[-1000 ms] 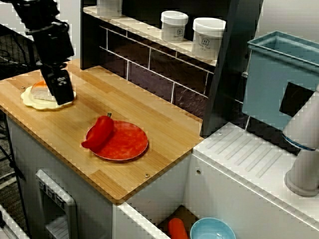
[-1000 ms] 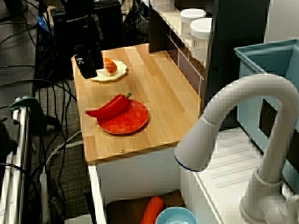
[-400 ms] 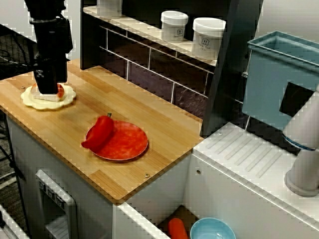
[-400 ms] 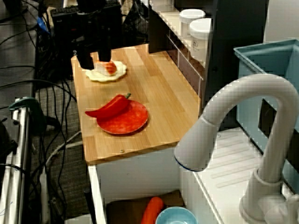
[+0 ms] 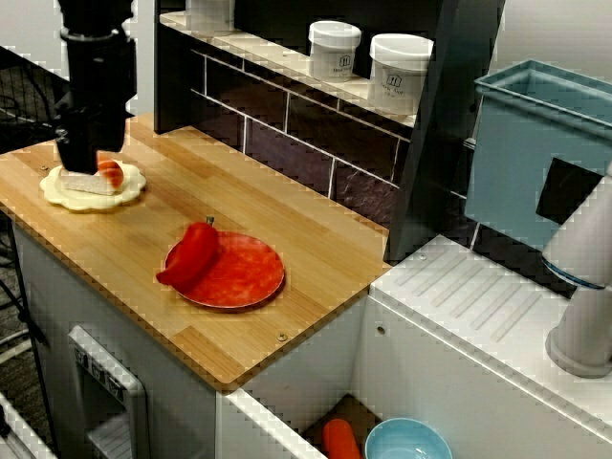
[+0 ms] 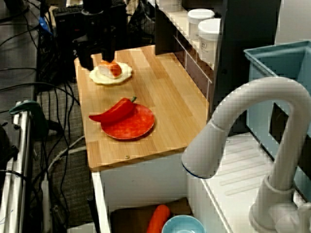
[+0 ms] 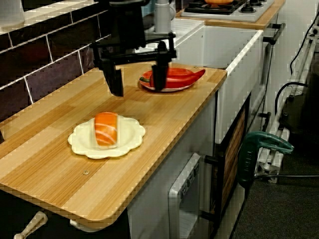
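A piece of salmon sushi (image 7: 105, 128) lies on a cream scalloped plate (image 7: 130, 145) near the end of the wooden counter. The same sushi (image 5: 98, 178) and plate (image 5: 67, 197) show in the front view, and the sushi (image 6: 112, 69) also shows in the view from the sink end. My black gripper (image 7: 137, 82) hangs upright and open just over that plate, its fingers (image 7: 115, 83) spread wide with nothing between them. In the front view the gripper (image 5: 78, 161) covers the plate's left part. A red pepper (image 5: 190, 255) rests half on a red plate (image 5: 251, 278) further along.
Two white jars (image 5: 335, 49) (image 5: 399, 60) stand on the dark shelf behind the counter. A blue bin (image 5: 545, 143) and a white faucet (image 6: 243, 145) lie past the counter's end. A blue bowl (image 5: 406, 442) and a carrot (image 5: 338, 438) sit in the sink.
The gripper, tilted low over the sushi a second ago, has turned upright, shifting left. More of the sushi now shows; it stays on its plate.
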Robot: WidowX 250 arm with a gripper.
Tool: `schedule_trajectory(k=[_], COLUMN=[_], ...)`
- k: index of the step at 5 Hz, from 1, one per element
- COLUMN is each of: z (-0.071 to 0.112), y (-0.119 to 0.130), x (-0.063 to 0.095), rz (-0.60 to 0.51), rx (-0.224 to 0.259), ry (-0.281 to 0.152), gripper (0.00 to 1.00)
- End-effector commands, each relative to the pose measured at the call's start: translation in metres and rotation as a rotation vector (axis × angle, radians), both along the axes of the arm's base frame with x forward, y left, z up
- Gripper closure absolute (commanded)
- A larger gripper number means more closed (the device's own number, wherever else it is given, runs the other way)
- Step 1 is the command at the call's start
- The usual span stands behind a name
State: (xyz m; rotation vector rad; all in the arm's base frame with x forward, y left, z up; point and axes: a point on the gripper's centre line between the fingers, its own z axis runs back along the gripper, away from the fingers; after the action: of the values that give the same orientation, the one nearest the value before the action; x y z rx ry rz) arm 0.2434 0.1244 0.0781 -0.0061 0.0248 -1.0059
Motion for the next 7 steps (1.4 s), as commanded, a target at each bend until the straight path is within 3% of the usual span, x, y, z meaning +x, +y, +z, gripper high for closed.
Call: schedule_trajectory(k=[1,3,5,6,7], z=[0.011,0.018,0.017,0.008,-0.006], y=[0.012,0.039,0.056,0.061,0.054], x=[-0.01,0.001,0.015,0.016,0.017], rz=[-0.034,-0.01,0.027,0.123,0.14], rx=[0.035,-0.005,-0.01,-0.061,-0.025], ry=[-0.091,-0.14,-0.196,-0.242,-0.234], gripper=[0.0,0.0,0.0,0.0,0.0])
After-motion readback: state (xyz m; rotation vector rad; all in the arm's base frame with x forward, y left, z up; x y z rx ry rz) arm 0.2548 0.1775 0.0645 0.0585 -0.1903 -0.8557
